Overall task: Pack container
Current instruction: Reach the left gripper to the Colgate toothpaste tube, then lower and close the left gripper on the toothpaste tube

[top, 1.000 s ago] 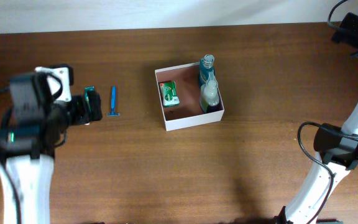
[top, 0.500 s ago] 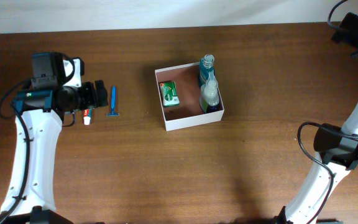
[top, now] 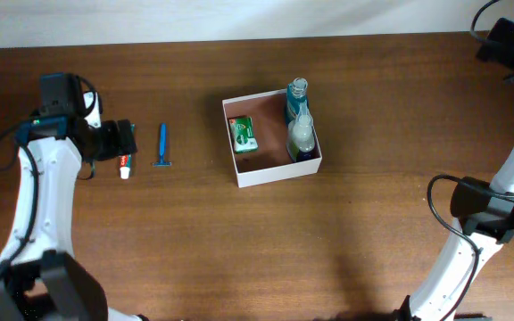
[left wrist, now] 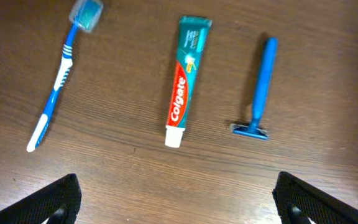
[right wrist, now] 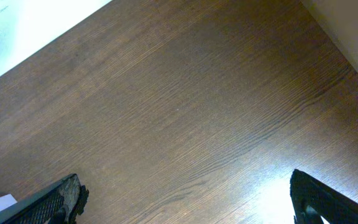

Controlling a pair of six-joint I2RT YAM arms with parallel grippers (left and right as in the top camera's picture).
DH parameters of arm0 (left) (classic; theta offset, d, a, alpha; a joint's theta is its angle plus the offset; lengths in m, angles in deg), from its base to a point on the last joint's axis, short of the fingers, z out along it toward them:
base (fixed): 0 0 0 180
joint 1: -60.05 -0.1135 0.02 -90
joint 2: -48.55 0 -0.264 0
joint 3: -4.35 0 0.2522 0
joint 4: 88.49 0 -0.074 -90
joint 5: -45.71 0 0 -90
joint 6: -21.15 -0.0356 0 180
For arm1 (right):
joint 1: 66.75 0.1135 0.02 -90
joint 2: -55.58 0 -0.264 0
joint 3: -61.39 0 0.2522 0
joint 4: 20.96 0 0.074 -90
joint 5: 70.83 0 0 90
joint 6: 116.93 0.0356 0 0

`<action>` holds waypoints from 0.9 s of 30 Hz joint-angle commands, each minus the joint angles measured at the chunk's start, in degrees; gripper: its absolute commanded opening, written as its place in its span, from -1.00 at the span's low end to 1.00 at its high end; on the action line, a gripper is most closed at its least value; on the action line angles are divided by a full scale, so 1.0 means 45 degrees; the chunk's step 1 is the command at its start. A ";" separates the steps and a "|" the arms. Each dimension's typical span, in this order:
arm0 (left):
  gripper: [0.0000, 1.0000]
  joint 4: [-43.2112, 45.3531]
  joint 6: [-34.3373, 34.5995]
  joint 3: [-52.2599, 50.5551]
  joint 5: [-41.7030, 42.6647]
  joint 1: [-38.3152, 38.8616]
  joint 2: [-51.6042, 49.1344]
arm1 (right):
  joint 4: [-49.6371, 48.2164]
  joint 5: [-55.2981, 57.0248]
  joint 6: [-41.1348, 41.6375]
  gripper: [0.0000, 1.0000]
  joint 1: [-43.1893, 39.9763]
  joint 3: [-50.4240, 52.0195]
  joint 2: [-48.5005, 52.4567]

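Tools first: my left tool (left wrist: 179, 208) hung wide open with nothing in it, above three things laid side by side on the tabletop (top: 239, 250). My right tool (right wrist: 188, 205) was just as wide open and just as empty, over bare wood at the far right corner.

Directly under the left tool lay the toothpaste (left wrist: 182, 87). Its long axis ran straight away from me and its white cap pointed back toward the tool. The toothbrush (left wrist: 58, 87) lay to one side, slightly slanted, with its covered head at the far end. The razor (left wrist: 258, 87) lay to the other side, parallel to the tube, with its blade end nearest me.

The container (top: 279, 172) sat near the middle of the tabletop, well apart from the razor and on my right of it. It faced open upward and sat a little askew to the tabletop's edges. Being square, it had no long axis to speak of. It held a green packet (top: 244, 134) and two bottles (top: 298, 111) against one wall.

I judged the packing half done, with the toothpaste pick in hand. The jaws already straddled the tube across its width, so the next move called for a straight descent, a firm close on its middle, and then a carry to the bare floor beside the packet.
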 commanded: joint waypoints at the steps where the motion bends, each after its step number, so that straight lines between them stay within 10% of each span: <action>1: 0.99 0.0063 -0.0641 0.0393 -0.0253 -0.0063 -0.0923 | 0.0078 -0.0029 0.0068 0.97 -0.0039 0.0044 0.0223; 27: 0.99 0.3031 -0.1943 0.0393 -0.0593 -0.0053 -0.4425 | 0.0078 -0.0029 0.0068 0.97 -0.0039 0.0044 0.0223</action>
